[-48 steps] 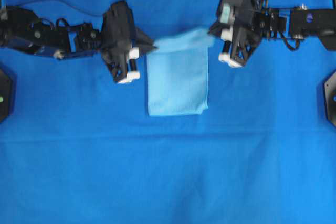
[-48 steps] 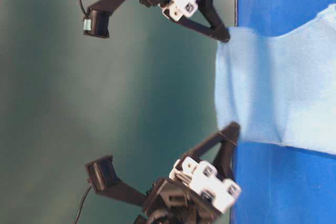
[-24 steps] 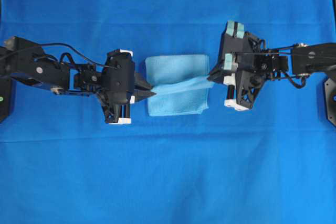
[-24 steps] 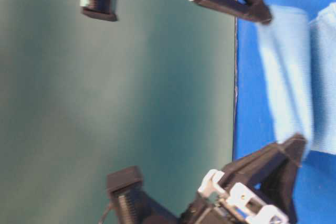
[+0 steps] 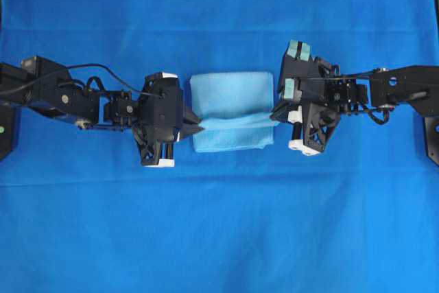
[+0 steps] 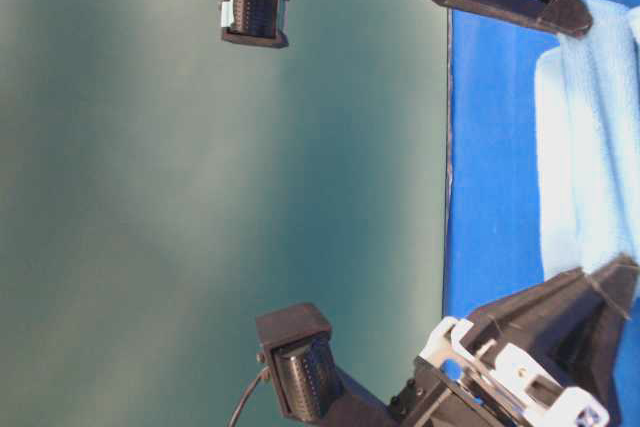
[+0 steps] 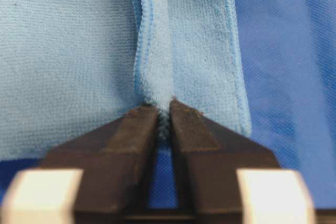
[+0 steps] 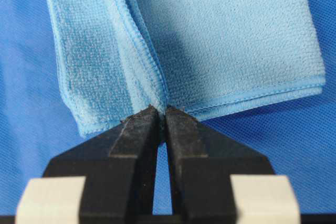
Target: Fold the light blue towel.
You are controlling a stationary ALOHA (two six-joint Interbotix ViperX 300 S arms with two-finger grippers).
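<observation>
The light blue towel (image 5: 232, 111) lies folded in a rough rectangle at the middle of the scene, pale, fine-textured and thinly hemmed, with one raised edge stretched across its lower part.

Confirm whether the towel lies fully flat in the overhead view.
No, a raised ridge of the light blue towel stretches between the left claw and right claw.

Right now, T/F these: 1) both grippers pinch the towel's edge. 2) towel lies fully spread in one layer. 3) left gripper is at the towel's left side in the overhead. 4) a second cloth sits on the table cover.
1) True: the left gripper and the right gripper each have jaws closed on the hem of the light blue towel.
2) False: it is folded in layers, with a raised ridge strung between the grippers.
3) True.
4) False: only the one towel lies on the table cover.
</observation>
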